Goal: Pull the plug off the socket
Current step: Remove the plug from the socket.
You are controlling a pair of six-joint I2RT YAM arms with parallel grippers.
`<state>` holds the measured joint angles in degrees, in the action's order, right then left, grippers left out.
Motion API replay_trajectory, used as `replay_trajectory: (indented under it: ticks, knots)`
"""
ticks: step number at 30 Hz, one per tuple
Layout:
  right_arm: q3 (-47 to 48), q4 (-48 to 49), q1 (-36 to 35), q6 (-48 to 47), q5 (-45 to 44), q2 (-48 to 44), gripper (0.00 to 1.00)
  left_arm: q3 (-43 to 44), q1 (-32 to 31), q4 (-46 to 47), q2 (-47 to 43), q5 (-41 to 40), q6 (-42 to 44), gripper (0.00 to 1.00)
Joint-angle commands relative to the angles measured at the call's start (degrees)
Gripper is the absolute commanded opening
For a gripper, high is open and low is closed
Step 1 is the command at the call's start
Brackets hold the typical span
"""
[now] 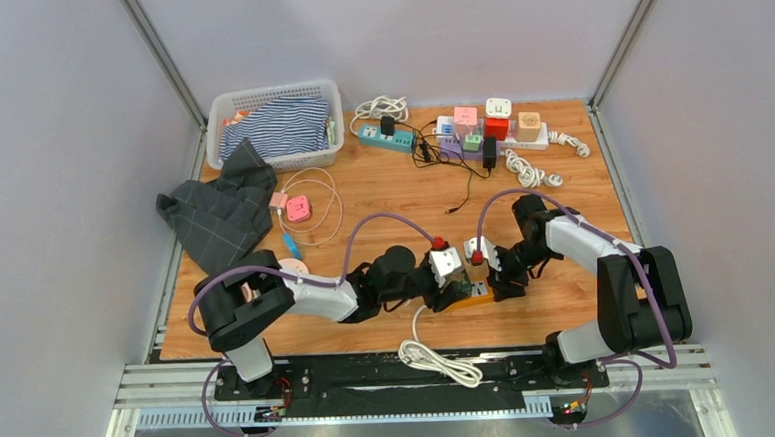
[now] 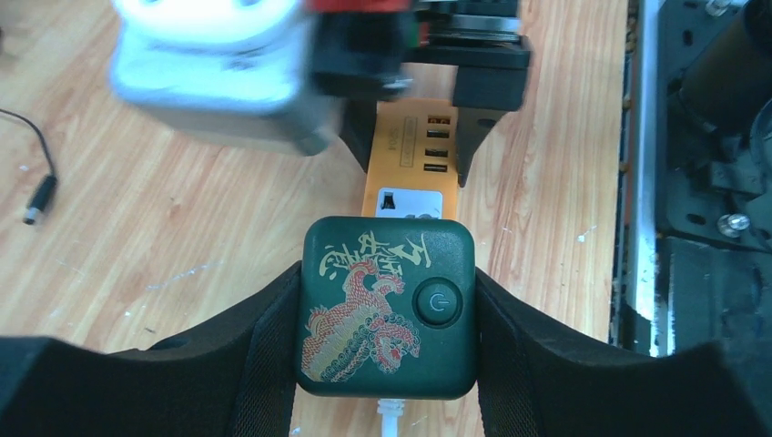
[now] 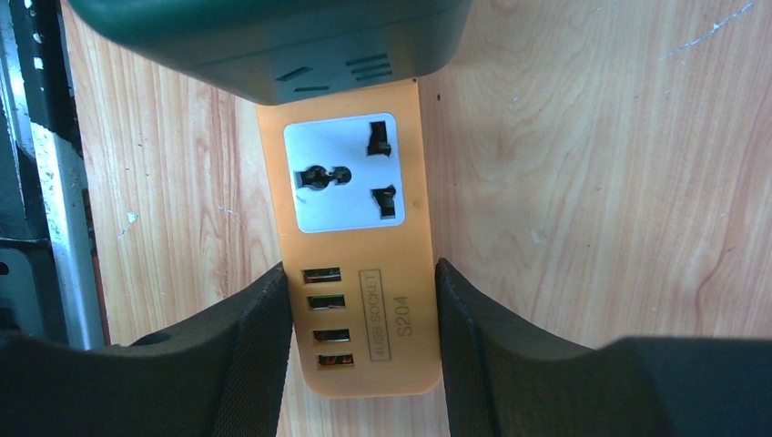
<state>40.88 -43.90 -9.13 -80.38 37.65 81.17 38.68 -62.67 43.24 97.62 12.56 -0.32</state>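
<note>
Sitting at the far left corner of the table (image 1: 382,189), a white basket (image 1: 217,127) held a blue-and-white striped cloth (image 1: 277,126) that filled most of it and bulged over the rim; a little of something pinkish showed at its far left edge, too small to name. A dark grey cloth (image 1: 218,212) lay crumpled on the table just near of the basket.

Close to the near edge, between the two arms, lay the orange socket strip (image 3: 355,273), flat on the wood with its long axis running left to right. Its four USB ports were at the right end, one white outlet face showed in the middle, and the green plug (image 2: 387,305) sat over the left end, its dragon-printed face and round button turned mostly toward the left arm. Whether its pins were fully seated could not be told. A white cord (image 1: 436,361) left the strip and coiled toward the near edge.

Both arms were folded low over the table, wrists levelled and facing each other. The left tool (image 2: 387,282), reaching rightward, was clamped on the two sides of the green plug. The right tool (image 3: 362,300), reaching leftward, was closed narrowly on the strip's long edges at the USB end
</note>
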Motion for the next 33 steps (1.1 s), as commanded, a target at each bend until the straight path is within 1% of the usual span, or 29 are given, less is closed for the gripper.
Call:
replay_trajectory:
  ticks: [1, 2, 6, 8, 10, 12, 14, 16, 17, 18, 21, 22, 23, 25, 26, 30, 33]
  knots:
    - [-2.12, -0.66, 1.30, 3.28, -8.60, 1.70, 0.00, 0.20, -6.62, -2.63, -1.77, -17.27, 11.58, 0.00]
    - [-2.12, -0.66, 1.30, 3.26, -8.64, 1.71, 0.00, 0.64, -7.66, -2.98, -1.29, -18.63, 13.40, 0.00]
    - [-2.21, -0.66, 1.30, 3.30, -8.73, 1.72, 0.00, 1.86, -7.65, -4.73, -0.83, -19.89, 11.23, 0.00]
    - [-2.20, -0.66, 1.30, 3.26, -8.73, 1.85, 0.00, 2.37, -6.00, -6.27, -1.42, -17.19, 7.03, 0.00]
    - [-2.21, -0.66, 1.30, 3.27, -8.73, 1.89, 0.00, 2.64, -2.40, -7.72, -1.80, -10.66, -1.21, 0.00]
    - [-2.21, -0.66, 1.30, 3.30, -8.78, 1.89, 0.00, 2.32, 0.67, -7.69, -1.90, -4.95, -6.43, 0.00]
    - [-2.21, -0.64, 1.31, 3.30, -8.86, 1.98, 0.00, 2.02, 1.95, -7.60, -2.08, -3.43, -7.90, 0.00]
    - [-2.21, -0.58, 1.30, 3.33, -8.97, 2.11, 0.00, 2.00, 2.11, -7.65, -2.15, -3.57, -7.12, 0.00]
    - [-2.19, -0.57, 1.30, 3.40, -8.99, 2.15, 0.00, 2.01, 1.93, -7.65, -2.04, -4.49, -6.31, 0.00]
    - [-2.21, -0.57, 1.30, 3.47, -9.06, 2.23, 0.00, 1.79, 1.09, -7.74, -2.19, -7.78, -4.28, 0.00]
    - [-2.21, -0.57, 1.30, 3.52, -9.08, 2.37, 0.00, 1.61, -6.56, -7.81, -2.21, -21.61, 7.39, 0.00]
    - [-2.21, -0.57, 1.30, 3.60, -9.08, 2.46, 0.00, 2.00, -8.06, -7.87, -1.89, -22.75, 9.12, 0.00]
    - [-2.13, -0.57, 1.30, 3.69, -9.16, 2.54, 0.00, 2.34, -8.26, -8.01, -1.55, -22.54, 8.70, 0.00]
    - [-2.12, -0.53, 1.30, 3.73, -9.29, 2.59, 0.00, 2.96, -7.37, -8.88, -0.99, -20.94, 6.27, 0.00]
    - [-2.12, -0.57, 1.30, 3.66, -9.34, 2.54, 0.00, 3.18, -6.44, -9.26, -1.04, -18.92, 4.27, 0.00]
    - [-2.12, -0.49, 1.30, 3.72, -9.26, 2.59, 0.00, 3.08, -1.07, -9.32, -2.23, -7.24, -6.83, 0.00]
    - [-2.08, -0.49, 1.30, 3.76, -9.28, 2.75, 0.00, 2.18, -0.87, -9.23, -3.85, -6.81, -8.23, 0.00]
